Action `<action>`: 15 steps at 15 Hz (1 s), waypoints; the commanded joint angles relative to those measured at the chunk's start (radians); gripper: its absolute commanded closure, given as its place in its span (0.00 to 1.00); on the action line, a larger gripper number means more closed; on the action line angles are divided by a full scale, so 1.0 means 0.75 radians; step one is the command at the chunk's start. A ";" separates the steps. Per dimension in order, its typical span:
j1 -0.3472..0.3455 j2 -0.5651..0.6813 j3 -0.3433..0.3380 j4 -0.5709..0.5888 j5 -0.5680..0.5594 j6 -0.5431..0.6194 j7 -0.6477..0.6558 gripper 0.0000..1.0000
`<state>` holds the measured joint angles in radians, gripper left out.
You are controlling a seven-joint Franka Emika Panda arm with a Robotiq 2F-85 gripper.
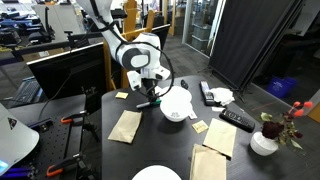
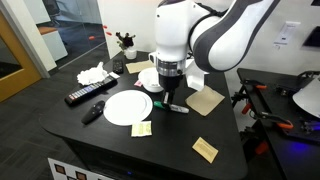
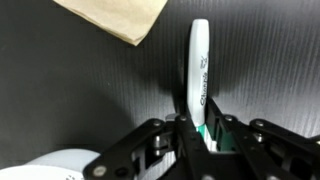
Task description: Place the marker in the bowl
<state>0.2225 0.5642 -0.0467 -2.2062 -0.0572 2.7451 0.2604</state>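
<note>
The marker (image 3: pixel 199 70) has a white barrel with print and a green part at my jaws. It lies on the black table and also shows in both exterior views (image 1: pixel 148 102) (image 2: pixel 177 107). My gripper (image 3: pixel 197 128) is down at the table, and its fingers are shut on the marker's green end. The gripper shows in both exterior views (image 1: pixel 150 93) (image 2: pixel 168 97). The white bowl (image 1: pixel 176 105) stands close beside the gripper. In an exterior view the bowl (image 2: pixel 148 76) is partly hidden behind the arm.
A flat white plate (image 2: pixel 128 107) (image 1: pixel 155 174) lies near the gripper. Brown paper napkins (image 1: pixel 125 125) (image 3: pixel 115 18), yellow packets (image 2: pixel 205 149), black remotes (image 1: pixel 237 119) (image 2: pixel 85 95) and a flower vase (image 1: pixel 265 141) are spread over the table. A white curved edge (image 3: pixel 60 165) shows at the wrist view's lower left.
</note>
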 commanded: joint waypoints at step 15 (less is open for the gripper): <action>-0.126 -0.353 -0.013 -0.054 -0.083 -0.004 -0.187 0.95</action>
<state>0.1798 0.3433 -0.0637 -2.2257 -0.1133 2.7438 0.1739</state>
